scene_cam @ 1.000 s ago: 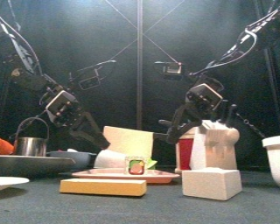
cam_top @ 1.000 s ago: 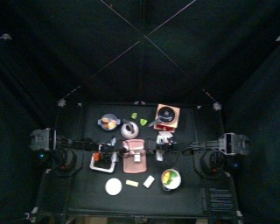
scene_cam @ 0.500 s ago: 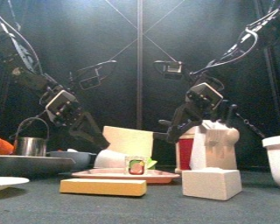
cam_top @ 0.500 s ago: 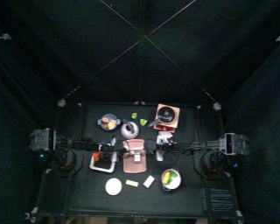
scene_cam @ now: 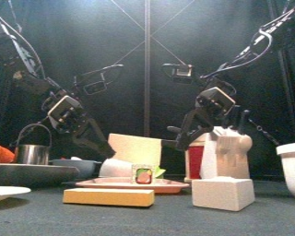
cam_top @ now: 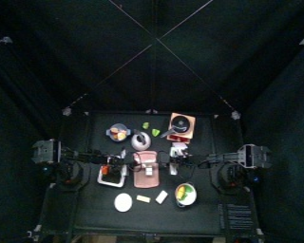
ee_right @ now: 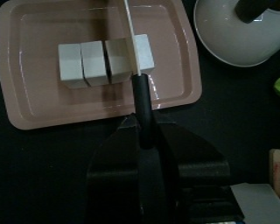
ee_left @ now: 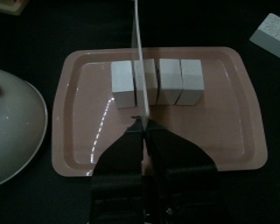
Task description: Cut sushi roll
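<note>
The sushi roll (ee_left: 178,80) lies in white slices side by side on a pink tray (ee_left: 236,122). My left gripper (ee_left: 143,131) is shut on a knife (ee_left: 136,52) whose thin blade stands edge-on across the roll, between two slices. From the other side, my right gripper (ee_right: 139,122) is shut on the black handle of the same knife (ee_right: 137,92); its blade crosses the roll (ee_right: 94,61) on the same tray (ee_right: 38,105). In the front view the roll's end (scene_cam: 143,174) shows on the tray (scene_cam: 132,184), with both arms hanging behind.
A white plate (ee_left: 8,131) sits beside the tray. Near the front edge lie a yellow block (scene_cam: 110,196) and a white block (scene_cam: 221,194). A knife holder (scene_cam: 227,152), a white bowl (scene_cam: 293,171), a metal cup (scene_cam: 33,153) and a cream box (scene_cam: 137,147) stand around.
</note>
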Controlling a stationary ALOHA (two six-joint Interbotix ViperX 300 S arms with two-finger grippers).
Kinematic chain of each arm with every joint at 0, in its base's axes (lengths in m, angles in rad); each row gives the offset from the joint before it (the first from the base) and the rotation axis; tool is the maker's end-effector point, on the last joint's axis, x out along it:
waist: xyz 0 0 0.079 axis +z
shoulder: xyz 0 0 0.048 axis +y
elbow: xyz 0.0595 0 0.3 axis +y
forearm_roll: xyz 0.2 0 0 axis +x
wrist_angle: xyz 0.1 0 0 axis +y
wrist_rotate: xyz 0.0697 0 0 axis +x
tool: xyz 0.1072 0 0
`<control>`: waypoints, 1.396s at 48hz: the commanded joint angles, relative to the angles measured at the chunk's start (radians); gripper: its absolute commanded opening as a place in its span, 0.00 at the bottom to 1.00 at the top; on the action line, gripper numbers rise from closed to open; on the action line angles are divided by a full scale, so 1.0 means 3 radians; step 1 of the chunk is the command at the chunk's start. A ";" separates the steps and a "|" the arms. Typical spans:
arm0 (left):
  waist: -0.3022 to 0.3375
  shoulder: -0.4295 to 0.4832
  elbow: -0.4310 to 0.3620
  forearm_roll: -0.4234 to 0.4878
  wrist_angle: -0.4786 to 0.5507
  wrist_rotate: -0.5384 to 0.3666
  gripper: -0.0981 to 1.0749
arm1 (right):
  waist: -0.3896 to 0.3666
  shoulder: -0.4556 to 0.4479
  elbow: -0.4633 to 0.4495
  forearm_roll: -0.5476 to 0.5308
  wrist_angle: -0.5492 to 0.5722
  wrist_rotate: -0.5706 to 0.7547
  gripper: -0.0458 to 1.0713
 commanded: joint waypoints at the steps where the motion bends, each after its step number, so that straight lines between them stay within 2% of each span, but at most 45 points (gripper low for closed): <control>1: -0.0010 0.0015 0.0077 0.0010 0.0118 0.0005 0.42 | -0.0061 -0.0046 0.0010 -0.0005 0.0097 0.0005 0.31; 32: 0.0010 0.0097 0.0056 0.0005 0.0118 0.0005 0.42 | -0.0066 0.0087 -0.0015 -0.0005 0.0102 0.0005 0.31; 53: 0.0005 0.0220 -0.0061 0.0005 0.0394 0.0005 0.42 | -0.0066 0.0199 -0.0041 0.0005 0.0123 0.0005 0.31; 67: -0.0010 0.0225 -0.0072 0.0005 0.0409 0.0000 0.42 | -0.0066 0.0291 -0.0087 0.0010 0.0174 0.0005 0.31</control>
